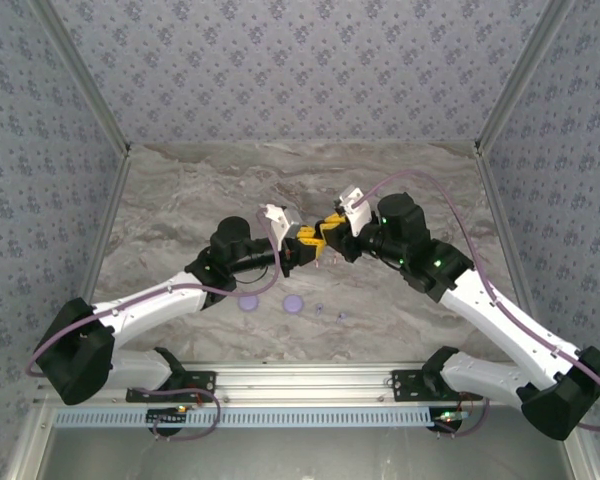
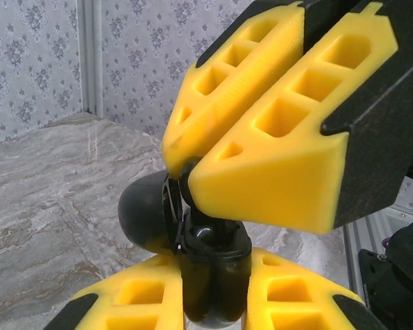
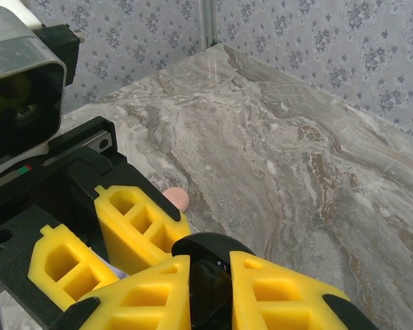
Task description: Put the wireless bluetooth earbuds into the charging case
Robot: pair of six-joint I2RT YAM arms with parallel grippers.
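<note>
Nearest, on the table [image 1: 180, 200], two lilac round cases [image 1: 248, 300], tiny earbuds [image 1: 320, 307] loose beside. Farther, raised mid-table: left claw [image 2: 213, 271] clamped on black charging case [image 2: 213, 302], bracing it; right claw [image 2: 182, 168] opening at its lid [image 2: 143, 218], letting it go.

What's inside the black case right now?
Hidden. The left hand clamps the black case from both sides and the right hand is letting go of its top, so yellow fingers cover the inside; what sits there cannot be seen.
</note>
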